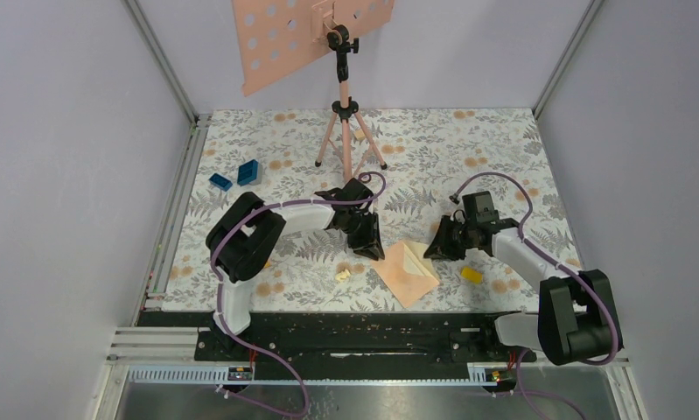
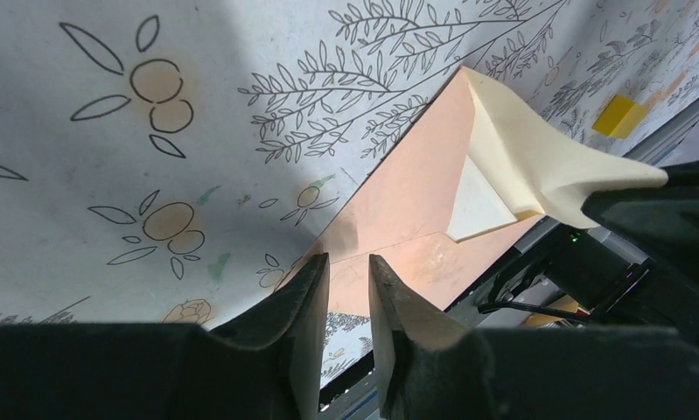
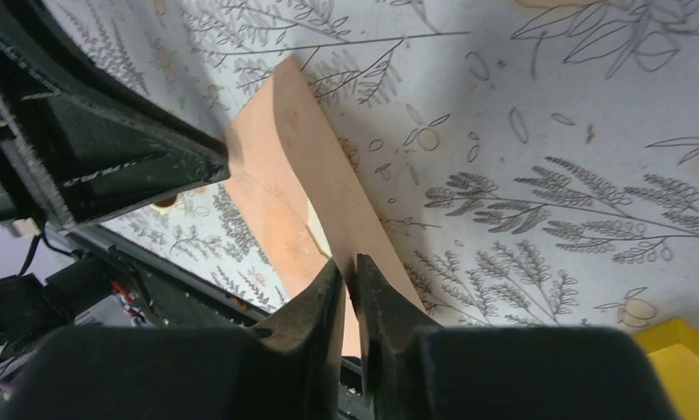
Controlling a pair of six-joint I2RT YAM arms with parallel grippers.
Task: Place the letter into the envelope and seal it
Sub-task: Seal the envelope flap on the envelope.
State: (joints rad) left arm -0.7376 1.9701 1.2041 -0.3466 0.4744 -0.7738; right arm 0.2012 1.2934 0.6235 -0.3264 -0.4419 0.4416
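Right end effector (image 3: 349,267) has its two fingers drawn almost together on a thin edge of the envelope (image 1: 408,273), so it is holding the paper: in the right wrist view a peach strip runs from the surface up into the narrow slit between the fingers. Seen from the left wrist, this held part is a flap (image 2: 529,157), cream on its inner side, lifted off the body of the envelope and curving up to the dark fingers at the right. Under the raised flap a pale cream triangle (image 2: 481,206) shows, and I cannot tell if it is the letter or only the inside of the envelope. The left end effector (image 2: 348,269) has a narrow gap between its fingers and nothing is clamped there. Its tips stand at the opposite corner of the envelope, and whether they press on the paper I cannot tell. The envelope itself lies on the floral-patterned surface (image 1: 503,149), turned like a diamond, near the front edge and between the two end effectors. Just beside it on the right lies a yellow block (image 1: 472,275), and near its left side a small cream piece (image 1: 343,275). Well apart, toward the far left, two blue blocks (image 1: 248,171) lie close together. At the far edge a pink tripod (image 1: 346,131) stands upright and carries a perforated pink plate (image 1: 284,44).
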